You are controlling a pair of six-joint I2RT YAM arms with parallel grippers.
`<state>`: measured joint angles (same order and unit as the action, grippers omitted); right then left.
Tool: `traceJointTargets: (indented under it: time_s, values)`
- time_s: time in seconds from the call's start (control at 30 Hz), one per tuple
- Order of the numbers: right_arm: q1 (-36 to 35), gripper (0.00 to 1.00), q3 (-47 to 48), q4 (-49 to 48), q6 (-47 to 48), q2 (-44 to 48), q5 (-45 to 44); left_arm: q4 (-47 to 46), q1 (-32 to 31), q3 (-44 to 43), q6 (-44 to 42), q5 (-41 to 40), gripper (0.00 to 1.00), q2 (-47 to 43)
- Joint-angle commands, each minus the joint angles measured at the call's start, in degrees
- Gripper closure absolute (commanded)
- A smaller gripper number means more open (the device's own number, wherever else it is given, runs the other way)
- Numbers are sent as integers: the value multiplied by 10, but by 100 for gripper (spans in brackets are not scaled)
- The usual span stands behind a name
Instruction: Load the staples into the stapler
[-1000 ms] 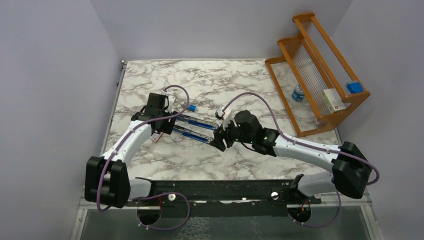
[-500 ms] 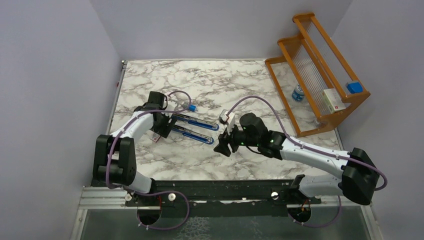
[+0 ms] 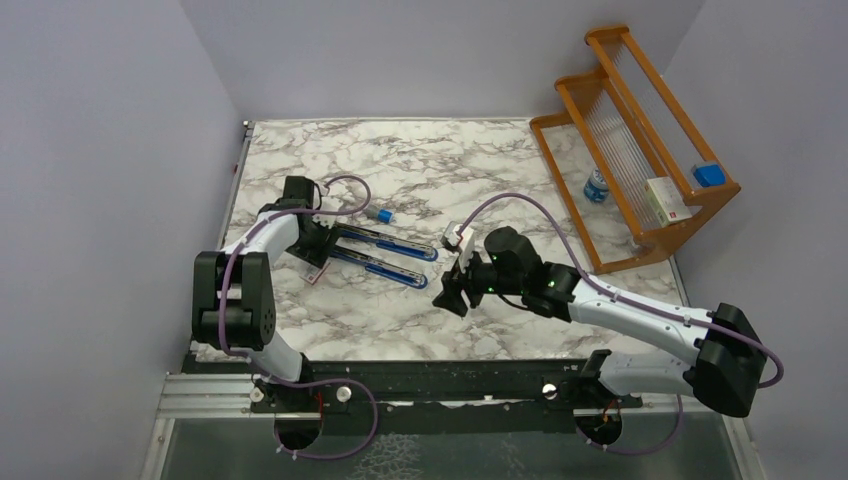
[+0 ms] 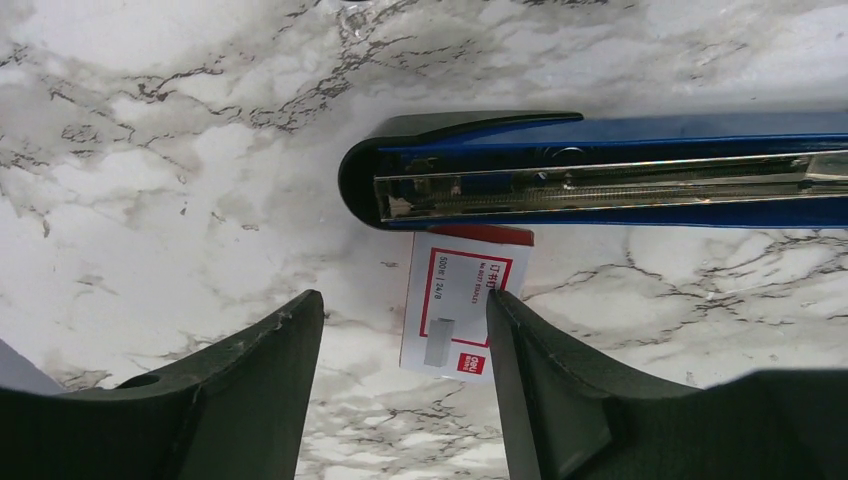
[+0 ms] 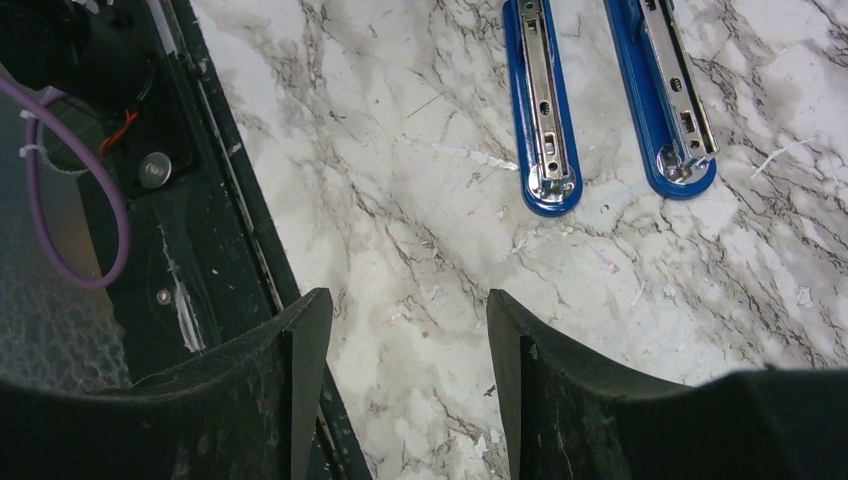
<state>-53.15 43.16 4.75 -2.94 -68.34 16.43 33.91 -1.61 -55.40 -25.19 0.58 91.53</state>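
A: Which step is this?
B: Fetching staples, I'd say. The small white red-labelled staple box (image 4: 455, 315) touches the long blue metal stapler (image 4: 600, 180), opened flat, under the left gripper (image 4: 400, 305) (fingers spread, empty).
A: And the right gripper (image 5: 408, 300)?
B: Spread, empty. Next: straddle the box, close gently.

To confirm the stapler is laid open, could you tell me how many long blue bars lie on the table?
2. The far bar and the near bar lie side by side mid-table. Their left ends are partly hidden under the left arm.
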Motion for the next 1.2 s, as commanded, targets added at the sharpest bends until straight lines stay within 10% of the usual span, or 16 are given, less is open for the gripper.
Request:
traceJointTargets:
  time_s: [0.0,1.17]
  values:
    - [0,38,10,12,10,5,15,8,2,-3,-9,64,36,-7]
    - [0,38,11,19,23,-4,23,6,-2,12,1,58,41,52]
